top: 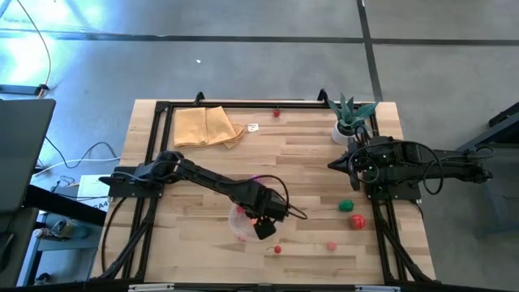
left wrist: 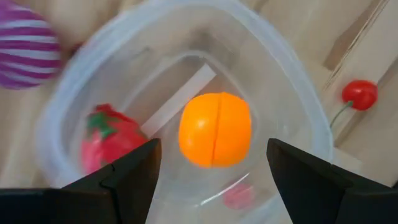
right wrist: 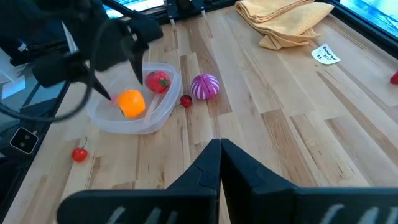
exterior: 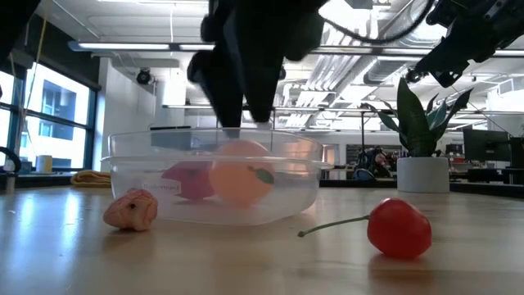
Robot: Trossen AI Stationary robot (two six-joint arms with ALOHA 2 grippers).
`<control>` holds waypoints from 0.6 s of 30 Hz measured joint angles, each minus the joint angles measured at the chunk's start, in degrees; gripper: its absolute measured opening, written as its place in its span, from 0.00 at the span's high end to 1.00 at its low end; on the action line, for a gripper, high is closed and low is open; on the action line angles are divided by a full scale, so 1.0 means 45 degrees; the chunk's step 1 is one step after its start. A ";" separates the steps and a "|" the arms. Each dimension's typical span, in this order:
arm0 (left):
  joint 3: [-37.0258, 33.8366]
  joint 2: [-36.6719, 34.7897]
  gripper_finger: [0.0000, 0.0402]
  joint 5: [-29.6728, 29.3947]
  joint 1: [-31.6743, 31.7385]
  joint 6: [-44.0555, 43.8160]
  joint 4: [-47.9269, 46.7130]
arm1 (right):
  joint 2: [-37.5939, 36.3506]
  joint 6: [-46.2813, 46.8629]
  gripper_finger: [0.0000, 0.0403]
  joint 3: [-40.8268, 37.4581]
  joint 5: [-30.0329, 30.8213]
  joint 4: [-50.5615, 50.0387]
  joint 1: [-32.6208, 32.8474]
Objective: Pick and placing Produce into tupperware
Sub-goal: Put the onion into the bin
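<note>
At lower centre of the high view, the left gripper (left wrist: 211, 168) hangs with fingers spread wide over the clear round-cornered plastic tupperware (top: 241, 227), an orange toy fruit (left wrist: 215, 129) directly beneath them. The right gripper (right wrist: 219, 149) waits closed at right. Lifting straight up should avoid nudging the container.

I see even overhead lighting; ceiling strip lights (exterior: 123, 45) and left windows (exterior: 49, 106) glare in the low view. The floor (top: 73, 57) shows blue-white glare far left. The left wrist view is blurred; the container rim (left wrist: 298, 81) smears.
</note>
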 joint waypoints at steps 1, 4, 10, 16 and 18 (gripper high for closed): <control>0.0369 0.0000 0.30 -0.0170 0.0006 -0.0105 -0.0385 | 0.0000 0.0000 1.00 0.0000 0.0001 0.0000 -0.0001; 0.1617 0.0000 0.30 -0.0943 0.0102 -0.0483 -0.1491 | -0.0002 0.0000 1.00 0.0000 0.0001 0.0000 0.0000; 0.3848 -0.0005 0.30 -0.2470 0.0668 -0.1404 -0.3191 | -0.0005 0.0000 1.00 0.0000 -0.0002 0.0000 0.0000; 0.4642 -0.0023 0.30 -0.3213 0.1820 -0.2565 -0.3571 | 0.0000 0.0000 1.00 0.0000 0.0001 0.0000 -0.0001; 0.4615 0.0000 0.30 -0.2901 0.2274 -0.3333 -0.3597 | -0.0002 0.0000 1.00 0.0000 -0.0003 0.0000 0.0001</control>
